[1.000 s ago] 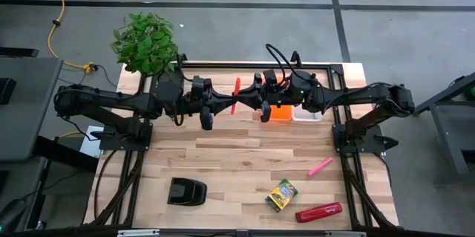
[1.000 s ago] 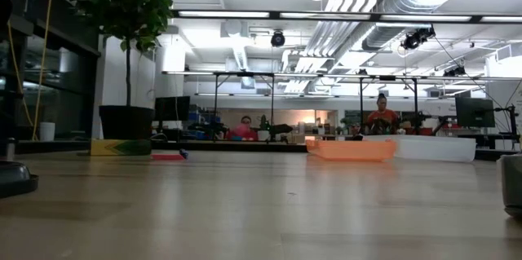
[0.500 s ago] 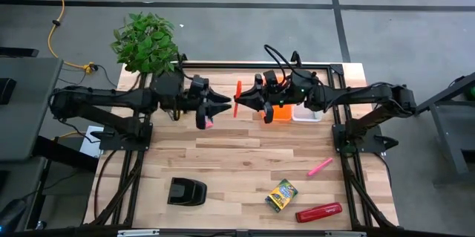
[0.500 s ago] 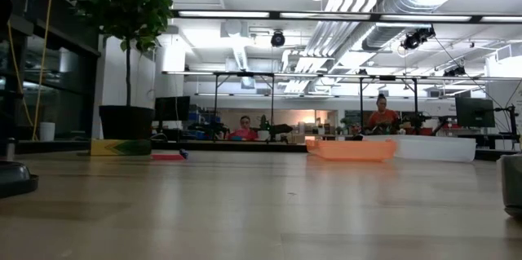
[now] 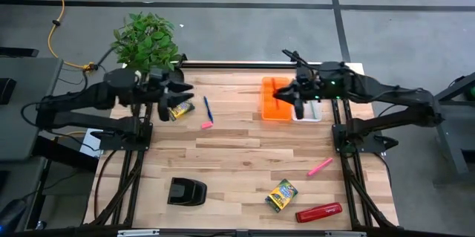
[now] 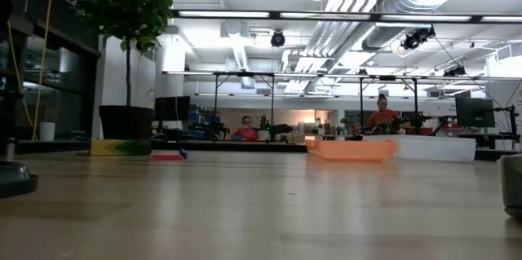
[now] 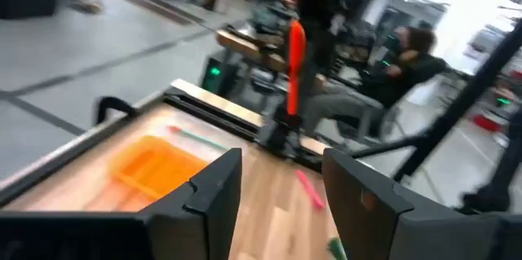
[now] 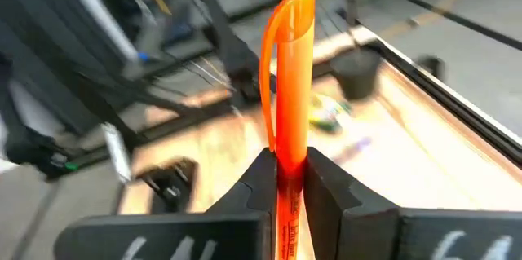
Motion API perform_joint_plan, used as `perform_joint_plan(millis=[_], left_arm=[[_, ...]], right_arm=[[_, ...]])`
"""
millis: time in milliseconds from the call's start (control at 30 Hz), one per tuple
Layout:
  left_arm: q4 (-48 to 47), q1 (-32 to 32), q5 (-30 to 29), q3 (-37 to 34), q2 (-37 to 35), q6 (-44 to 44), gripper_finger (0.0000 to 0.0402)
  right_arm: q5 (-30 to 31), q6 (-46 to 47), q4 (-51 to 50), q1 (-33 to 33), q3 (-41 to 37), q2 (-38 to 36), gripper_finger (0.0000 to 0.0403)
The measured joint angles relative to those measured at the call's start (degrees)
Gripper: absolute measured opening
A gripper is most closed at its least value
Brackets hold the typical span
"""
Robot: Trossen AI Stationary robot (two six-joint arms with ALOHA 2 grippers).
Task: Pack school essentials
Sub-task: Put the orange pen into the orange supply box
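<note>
**School essentials: one pen in the air, most items not yet packed**

School essentials lie scattered across the light wooden table (image 5: 237, 148), and we judge the packing to be at an early stage. The right gripper (image 5: 295, 97) is clenched on a thin orange plastic pen (image 8: 289, 89), which stands upright between its fingers. It hovers over the shallow orange plastic tray (image 5: 273, 103) at the far side, with a white tray (image 5: 310, 113) touching the orange one. We cannot see anything lying inside the orange tray.

The left gripper (image 5: 175, 100) hangs near the far-left corner with its fingers spread and nothing between them. A small yellow-green crayon box (image 5: 179, 111) sits just beside it.

Still outside the orange tray:
- a thin blue pen (image 5: 207, 108), with a tiny pink eraser (image 5: 207, 125) near it
- a pink pen (image 5: 320, 166) towards the right edge
- a second yellow-green crayon box (image 5: 282, 195) near the front edge
- a thin green pencil (image 7: 196, 136) in the white tray

A red stapler (image 5: 319, 212) lies just beside the front crayon box and could get in the way of a grasp there. A black blocky desk object (image 5: 185, 191) stands well apart from everything else. A leafy green potted plant (image 5: 146, 40) overhangs the far-left corner close to the left arm. Nothing blocks the way down into the tray for the orange pen. People sit in the room beyond the table.
</note>
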Motion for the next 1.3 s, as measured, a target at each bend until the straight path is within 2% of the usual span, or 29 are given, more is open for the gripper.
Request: perform_joint_plan(millis=[133, 267, 533, 800, 900, 1033, 1167, 1300], left_arm=[[0.9, -1.4, -4.5, -2.8, -4.3, 0.0, 0.0158], [6.3, -2.9, -5.3, -8.1, -6.8, -1.1, 0.0158], [8.2, -4.3, -1.9, -10.2, -6.5, 3.5, 0.0158], [8.1, -4.3, -2.2, -10.2, -6.5, 6.5, 0.0158], [8.1, -4.3, -2.3, -10.2, -6.5, 6.5, 0.0158], [8.2, -4.3, -2.4, -10.2, -6.5, 6.1, 0.0158], [8.2, -4.3, -2.4, -10.2, -6.5, 6.1, 0.0158], [8.2, -4.3, -2.4, -10.2, -6.5, 6.1, 0.0158]], right_arm=[[6.7, 0.0, -6.3, 2.8, 0.0, -3.6, 0.0021], [9.4, -2.5, -6.0, 5.6, 0.0, -4.3, 0.0021], [5.3, -4.9, -0.8, 6.0, 0.0, -2.7, 0.0021], [5.4, -4.8, -0.7, 6.0, 0.0, -2.8, 0.0021], [8.0, -3.1, -0.8, 5.7, 0.0, -2.8, 0.0021], [13.3, 3.6, -6.2, 0.9, 0.0, -2.8, 0.0021], [15.3, 8.8, -19.3, -7.4, 0.0, -2.2, 0.0021], [15.1, 9.6, -32.2, -14.6, 0.0, 1.0, 0.0021]])
